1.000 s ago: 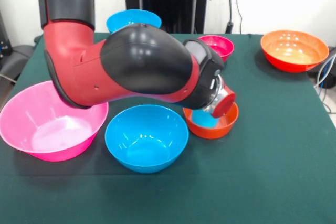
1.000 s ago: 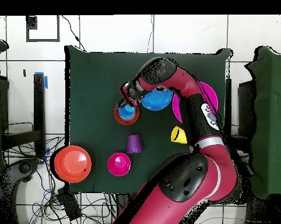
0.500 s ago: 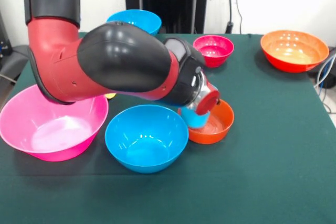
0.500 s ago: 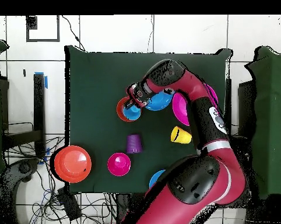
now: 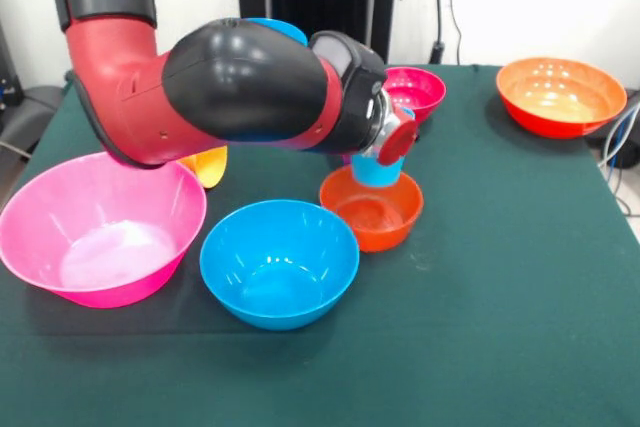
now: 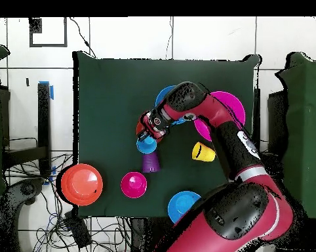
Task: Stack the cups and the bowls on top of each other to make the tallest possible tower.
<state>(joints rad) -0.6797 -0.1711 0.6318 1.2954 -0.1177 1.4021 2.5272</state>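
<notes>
**Light blue cup held against the orange-red bowl**

While I watch from both cameras, the tool [image 5: 385,152] pinches the light blue cup [image 5: 377,169] and holds it off the bench [image 5: 500,277], against the far rim of the small orange-red bowl [image 5: 371,210]. From overhead I see the cup [image 6: 146,145] just beside the purple cup [image 6: 151,162]. One blue bowl [image 5: 279,262] sits just beside the orange-red one, with the pink bowl [image 5: 100,229] next along. I see the small magenta bowl [image 5: 415,93] and wide orange bowl [image 5: 560,95] farther back.
</notes>
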